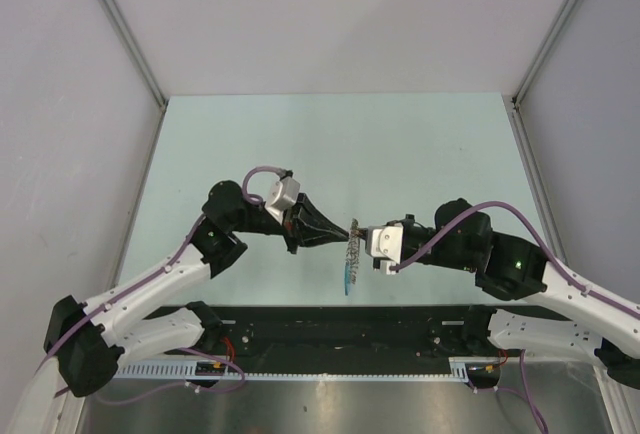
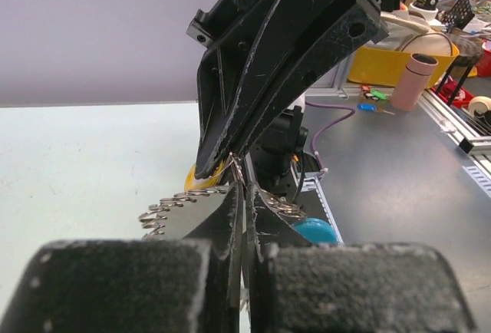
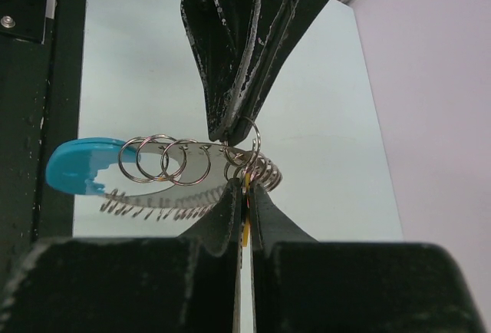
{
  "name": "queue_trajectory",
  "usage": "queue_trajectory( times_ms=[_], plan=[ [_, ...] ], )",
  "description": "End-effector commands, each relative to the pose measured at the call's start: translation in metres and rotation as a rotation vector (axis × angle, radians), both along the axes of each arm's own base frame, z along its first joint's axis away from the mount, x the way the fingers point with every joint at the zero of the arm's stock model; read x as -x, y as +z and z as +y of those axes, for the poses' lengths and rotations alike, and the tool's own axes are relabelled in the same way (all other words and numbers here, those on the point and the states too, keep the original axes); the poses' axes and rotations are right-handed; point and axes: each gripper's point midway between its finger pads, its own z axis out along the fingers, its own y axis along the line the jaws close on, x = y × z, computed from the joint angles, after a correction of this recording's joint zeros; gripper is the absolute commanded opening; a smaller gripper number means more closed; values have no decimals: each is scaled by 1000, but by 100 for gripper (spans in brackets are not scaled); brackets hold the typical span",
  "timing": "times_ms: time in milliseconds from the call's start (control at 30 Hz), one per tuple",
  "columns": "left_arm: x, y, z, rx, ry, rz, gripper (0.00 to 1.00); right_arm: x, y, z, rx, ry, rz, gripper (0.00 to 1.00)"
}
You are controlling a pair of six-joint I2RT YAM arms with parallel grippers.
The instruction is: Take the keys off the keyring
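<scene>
Pale green table [image 1: 400, 144], plain grey walls [image 1: 330, 14]

The keys [image 3: 165, 199] are thin bare metal, silvery-grey with a dull shine, and the keyring [image 3: 255, 135] is bright polished wire that catches the light. Among them the blue piece [image 3: 73, 166] is smooth glossy plastic. The left gripper [image 3: 224, 132] has fingers [image 3: 230, 49] of hard black plastic, matt and scuffed whitish along the edges (the right gripper [image 3: 245, 189] looks much the same, with a coarse, grainy black face nearer the camera). The table [image 1: 400, 144] is a pale green, smooth, matt sheet. The purple cables [image 1: 262, 167] have a smooth plastic sheath.
</scene>
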Motion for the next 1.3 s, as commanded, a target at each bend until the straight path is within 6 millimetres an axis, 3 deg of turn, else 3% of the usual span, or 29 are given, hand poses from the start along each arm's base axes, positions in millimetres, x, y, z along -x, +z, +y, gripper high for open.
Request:
queue_trajectory(
  times_ms=[0,200,400,633,767,900,1267],
  plan=[
    [12,30,8,90,-22,-45,0,-7,18,-2,-76,-41,-31,0],
    [13,34,10,97,-23,-49,0,-5,18,-1,-81,-25,-28,1],
    [14,36,9,92,-43,-54,0,15,30,3,-134,76,-12,28],
    [16,35,9,84,-56,-60,0,30,50,2,-221,138,8,40],
    [17,36,9,83,-67,-63,0,28,57,1,-257,117,21,38],
    [18,37,10,85,-65,-65,0,27,61,1,-274,113,22,19],
    [15,37,8,87,-55,-78,0,24,30,8,-202,102,97,17]
  ],
)
